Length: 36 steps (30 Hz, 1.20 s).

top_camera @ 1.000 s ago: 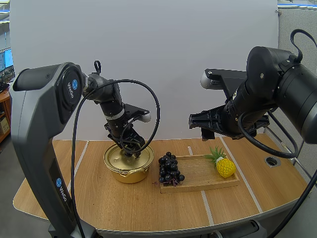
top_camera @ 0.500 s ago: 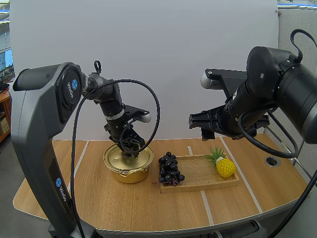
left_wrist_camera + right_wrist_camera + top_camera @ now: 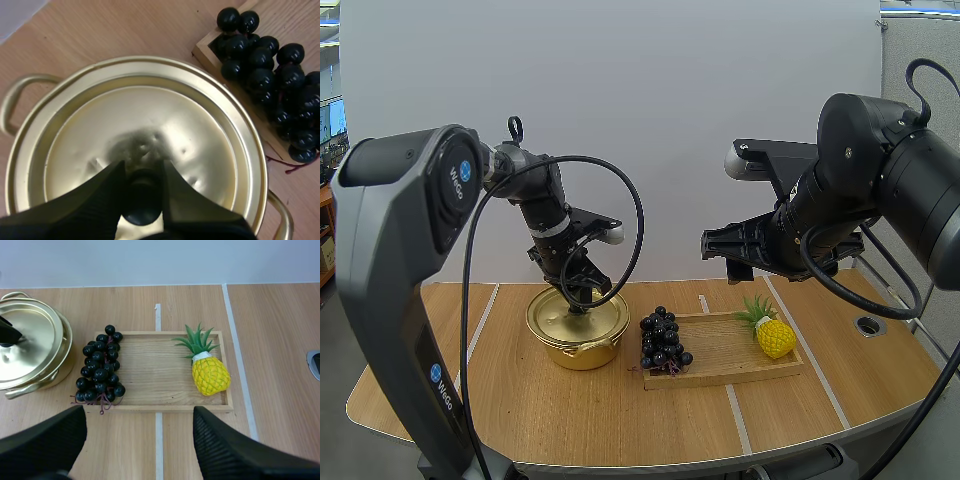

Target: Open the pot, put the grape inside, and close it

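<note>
- The pot (image 3: pixel 578 338) stands on the left half of the table (image 3: pixel 520 410), with bare wood to its left and in front, which looks like room enough to set a lid down.
- My left gripper (image 3: pixel 142 171) comes down on the pot from above. Its two fingers pinch the black knob (image 3: pixel 142 206) at the middle of the gold lid (image 3: pixel 150 125).
- The lid lies level and centred over the pot's rim. I cannot tell whether it rests on the rim or is just off it. The way out is straight up, and nothing hangs over the pot but this arm.
- The grapes (image 3: pixel 663 343) lie just to the right of the pot, close but apart from it. A lid swung rightward could brush them, so the left side seems safer.
- The bunch sits on the left end of the wooden tray (image 3: pixel 735 362), its long axis running from front to back, with some berries over the tray's left edge.
- A toy pineapple (image 3: pixel 772 336) lies at the tray's right end, well apart from the grapes, with bare tray between them.
- My right gripper (image 3: pixel 139 411) hovers high over the tray's front edge, fingers spread and empty. It is the farther one from the grapes, which lie down and to its left.
</note>
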Each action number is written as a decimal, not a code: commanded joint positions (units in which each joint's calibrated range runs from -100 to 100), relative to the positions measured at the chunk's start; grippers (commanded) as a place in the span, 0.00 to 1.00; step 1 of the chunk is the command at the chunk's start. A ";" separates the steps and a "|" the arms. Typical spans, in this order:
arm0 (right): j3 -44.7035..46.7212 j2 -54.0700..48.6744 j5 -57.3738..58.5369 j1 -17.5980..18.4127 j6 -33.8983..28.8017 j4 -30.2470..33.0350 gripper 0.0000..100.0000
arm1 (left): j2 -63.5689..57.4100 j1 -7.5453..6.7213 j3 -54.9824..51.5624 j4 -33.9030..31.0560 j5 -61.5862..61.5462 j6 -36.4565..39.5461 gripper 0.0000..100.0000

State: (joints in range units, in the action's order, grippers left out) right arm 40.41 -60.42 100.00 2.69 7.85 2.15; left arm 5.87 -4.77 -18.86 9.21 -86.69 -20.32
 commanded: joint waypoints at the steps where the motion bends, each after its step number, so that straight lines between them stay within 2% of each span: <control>1: 0.01 -0.25 0.00 -0.16 0.15 -0.46 1.00 | -8.77 -0.18 -0.01 -1.80 -1.47 0.76 0.00; 8: 0.01 -0.25 0.00 -0.16 0.15 -0.56 1.00 | -21.20 -0.18 5.49 -4.92 -2.23 2.98 0.00; 17: 0.01 -0.25 0.00 -0.16 0.15 -1.84 1.00 | -33.42 -0.18 22.64 -8.85 -2.58 7.15 0.00; 28: 0.01 -0.25 0.00 -0.16 0.15 -2.74 1.00 | -36.40 -0.18 43.62 -11.68 -2.58 11.93 0.00; 32: 0.01 -0.25 -0.47 -0.16 0.15 -2.96 1.00 | -36.40 -0.18 48.04 -12.43 -0.80 12.21 0.00; 36: 0.01 -0.25 -0.68 -0.16 0.15 -5.19 1.00 | -36.40 -0.18 51.91 -16.12 3.36 15.34 0.00</control>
State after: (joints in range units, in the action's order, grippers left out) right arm 40.41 -60.42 100.00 2.69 7.85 -0.42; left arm -30.20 -4.77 24.91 -1.52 -90.00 -9.26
